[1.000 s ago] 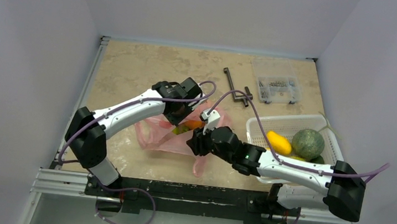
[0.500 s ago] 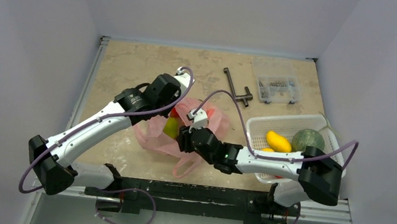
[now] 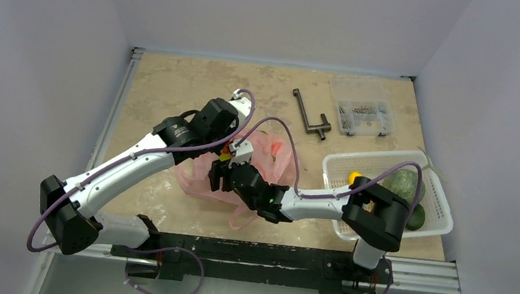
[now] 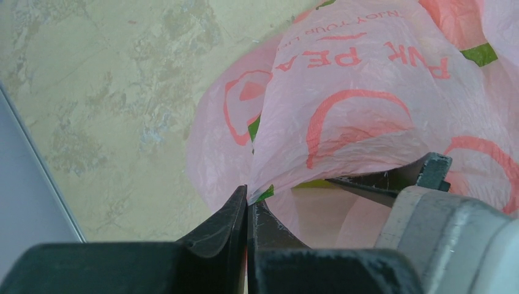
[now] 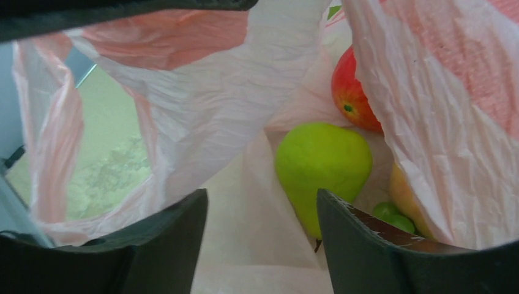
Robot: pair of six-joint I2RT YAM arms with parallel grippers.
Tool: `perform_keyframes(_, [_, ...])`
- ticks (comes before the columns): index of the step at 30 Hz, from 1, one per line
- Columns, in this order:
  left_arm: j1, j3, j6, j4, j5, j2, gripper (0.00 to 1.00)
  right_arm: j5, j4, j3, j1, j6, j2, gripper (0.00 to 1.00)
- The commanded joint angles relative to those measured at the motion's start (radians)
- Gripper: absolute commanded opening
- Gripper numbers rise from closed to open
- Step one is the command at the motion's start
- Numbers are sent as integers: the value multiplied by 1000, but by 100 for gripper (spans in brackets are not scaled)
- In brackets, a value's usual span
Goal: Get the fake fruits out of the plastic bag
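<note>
The pink plastic bag (image 3: 274, 160) lies mid-table with its mouth held up. My left gripper (image 3: 230, 142) is shut on the bag's rim film, seen pinched between its jaws in the left wrist view (image 4: 248, 197). My right gripper (image 3: 220, 176) is open and sits inside the bag mouth (image 5: 262, 203). Just ahead of its right finger lies the lime-green pear (image 5: 321, 160). A red fruit (image 5: 352, 92) lies behind it, with the green grapes (image 5: 392, 214) and the orange-pink peach (image 5: 405, 191) at the right, partly under film. The dull green melon (image 3: 405, 183) sits in the white basket (image 3: 343, 163).
The basket also holds a yellow fruit (image 3: 354, 177) and a dark green fruit (image 3: 417, 218). A metal T-wrench (image 3: 309, 116) and a clear small-parts box (image 3: 362, 114) lie at the back right. Bag film (image 5: 428, 92) hangs close around my right fingers.
My right gripper has moved left, deeper into the bag mouth. My left arm swung its elbow outward a second ago and has since held the rim almost still.
</note>
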Motion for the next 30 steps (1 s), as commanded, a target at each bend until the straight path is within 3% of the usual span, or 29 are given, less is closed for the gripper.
perform_keyframes(1, [-1,-9,17,49,-2,-29,0,75,117,45,-7,-60,43,68])
perform_keyframes(11, [-2,-19,27,64,23,-14,0,100,192,60,-45,-108,172,82])
perform_keyframes(17, [1,-21,61,74,35,-15,0,97,252,82,-56,-144,248,82])
perform_keyframes(24, [0,-26,63,82,47,-7,0,124,284,98,-59,-190,285,53])
perform_keyframes(30, [1,-19,61,73,35,-3,0,135,313,28,-58,-211,195,30])
